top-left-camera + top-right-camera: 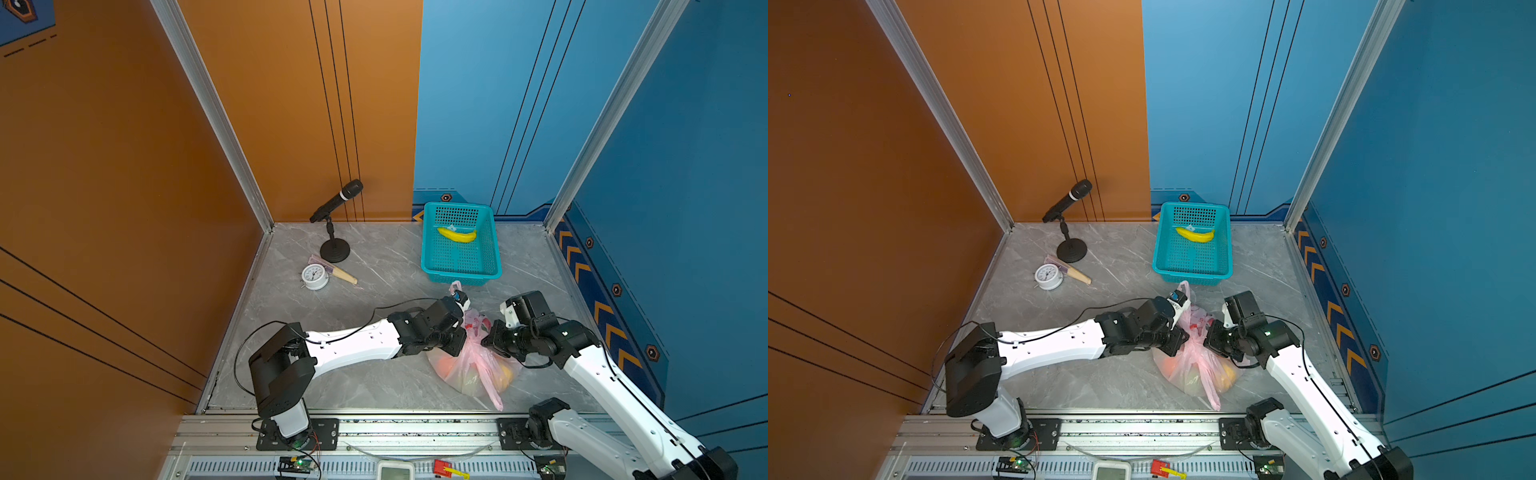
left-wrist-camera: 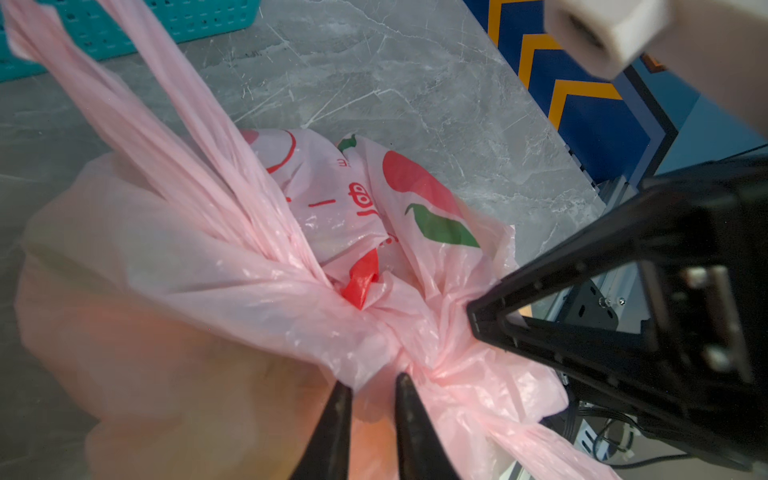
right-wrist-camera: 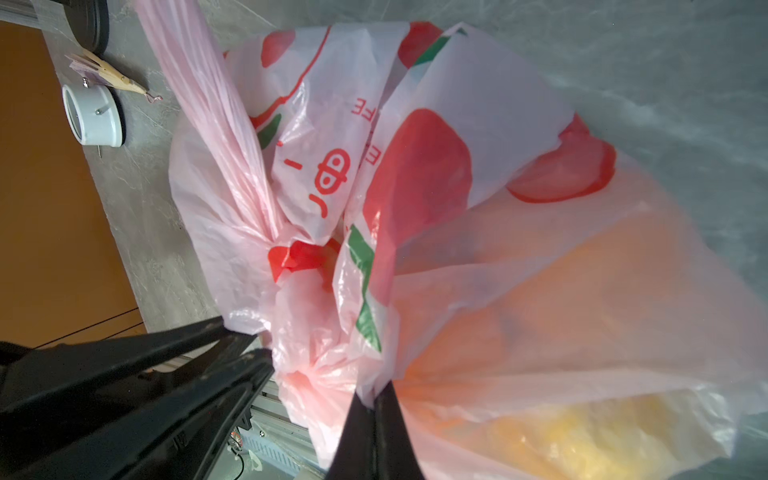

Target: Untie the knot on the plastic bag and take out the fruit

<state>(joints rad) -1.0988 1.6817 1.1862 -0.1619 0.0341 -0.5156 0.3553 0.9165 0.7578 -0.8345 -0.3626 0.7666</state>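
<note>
The pale-pink plastic bag [image 1: 469,374] [image 1: 1187,370] lies on the grey table between both arms. Its knot [image 2: 415,345] [image 3: 307,365] is bunched tight, with one strap running far and one toward the front edge. My left gripper [image 2: 372,384] [image 1: 461,336] is closed narrow, with bag film pinched between its tips right beside the knot. My right gripper [image 3: 374,401] [image 1: 486,338] is shut on a fold of the bag on the knot's other side. The fruit shows only through the film: orange [image 3: 498,332] and yellow [image 3: 582,432] shapes.
A teal basket [image 1: 461,276] holding a yellow banana [image 1: 457,235] stands just beyond the bag. At the far left are a microphone on a stand [image 1: 334,203], a white alarm clock [image 1: 314,276] and a folded fan [image 1: 343,273]. Walls close three sides.
</note>
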